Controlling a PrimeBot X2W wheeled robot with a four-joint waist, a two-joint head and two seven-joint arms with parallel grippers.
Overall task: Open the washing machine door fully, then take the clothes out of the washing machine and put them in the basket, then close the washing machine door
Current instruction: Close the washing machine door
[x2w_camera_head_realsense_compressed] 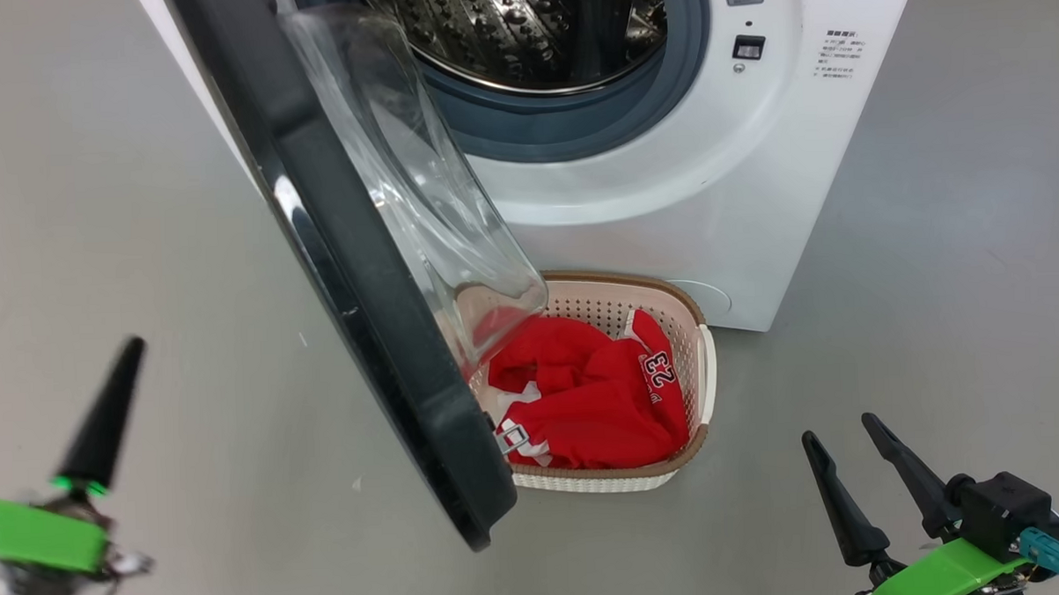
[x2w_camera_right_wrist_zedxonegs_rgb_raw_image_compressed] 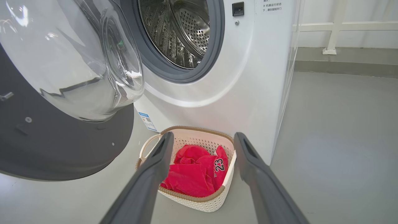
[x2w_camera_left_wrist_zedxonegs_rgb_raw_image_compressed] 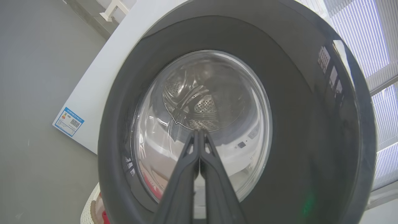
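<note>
A: Door?
B: The door (x2w_camera_head_realsense_compressed: 364,338) stands swung out from the washing machine (x2w_camera_head_realsense_compressed: 720,194). Its black rim is edge-on in the head view, and its glass bowl bulges back toward the drum.
A: Clothes?
B: The red clothes (x2w_camera_head_realsense_compressed: 604,401) lie crumpled in the basket (x2w_camera_head_realsense_compressed: 699,362), on the floor against the machine's front and partly under the door. The basket's long axis runs along the machine's front.
A: Grippers?
B: The left gripper (x2w_camera_left_wrist_zedxonegs_rgb_raw_image_compressed: 199,132) is pinched together, empty, and aimed at the door's outer glass. The right gripper (x2w_camera_right_wrist_zedxonegs_rgb_raw_image_compressed: 203,135) is spread wide, empty, and points at the basket.
</note>
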